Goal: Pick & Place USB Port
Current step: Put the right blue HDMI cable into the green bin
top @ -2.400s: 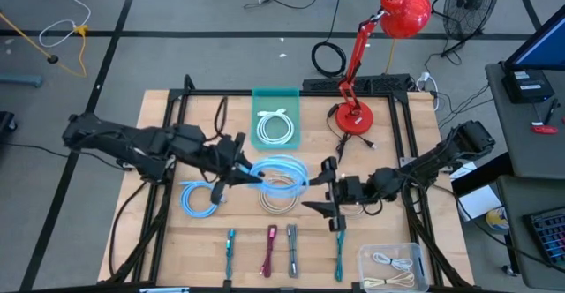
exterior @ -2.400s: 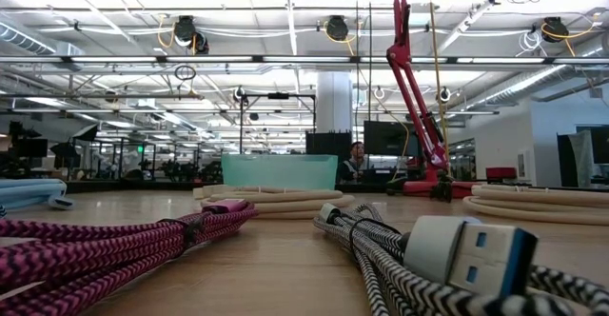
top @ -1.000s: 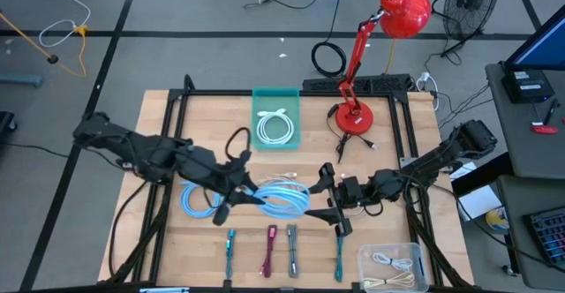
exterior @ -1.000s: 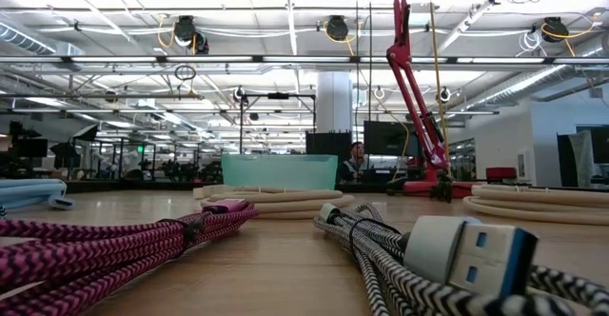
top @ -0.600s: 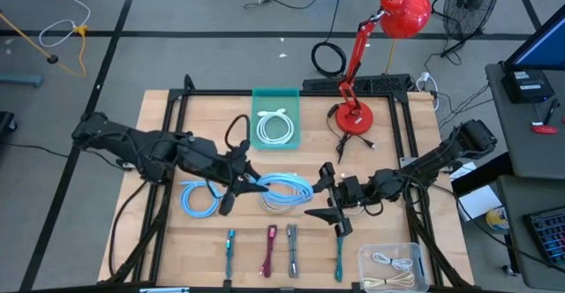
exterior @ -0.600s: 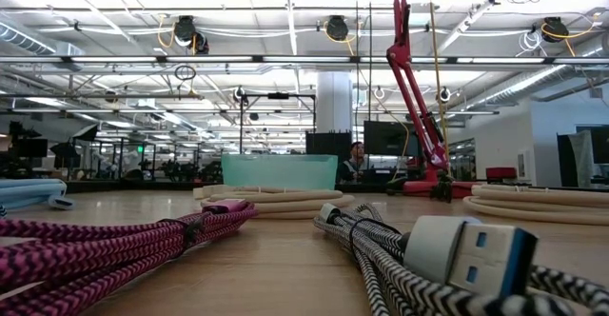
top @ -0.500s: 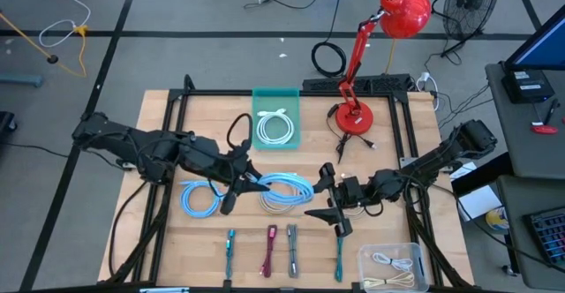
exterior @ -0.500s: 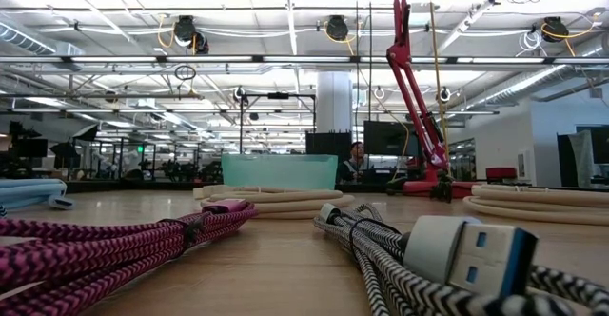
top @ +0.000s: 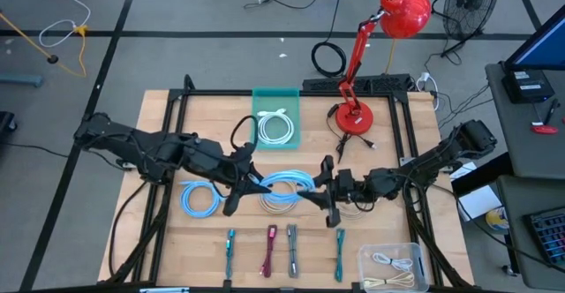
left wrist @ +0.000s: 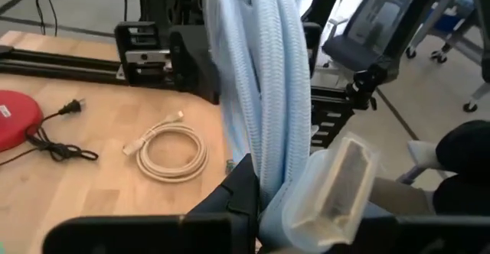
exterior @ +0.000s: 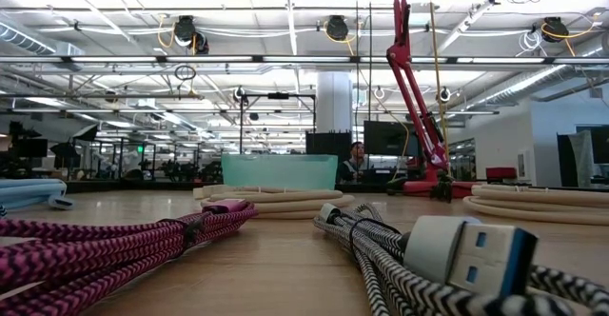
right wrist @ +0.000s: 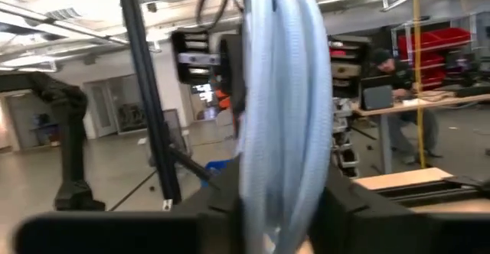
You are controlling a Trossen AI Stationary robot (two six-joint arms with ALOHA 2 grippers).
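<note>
Both grippers, left gripper [top: 250, 185], right gripper [top: 320, 190], clamped on blue cable coil [top: 287, 185] mid-table.

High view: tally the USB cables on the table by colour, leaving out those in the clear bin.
Light blue coils: 2
White coil in the teal tray: 1
Cream coils: 2
Teal bundles: 2
Magenta bundle: 1
Grey bundle: 1
Total: 9

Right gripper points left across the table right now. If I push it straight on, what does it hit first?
The right gripper meets the light blue cable coil at once; the coil already sits between its fingers. Straight beyond is the left gripper, which holds that coil from the other side. Depth is unclear.
</note>
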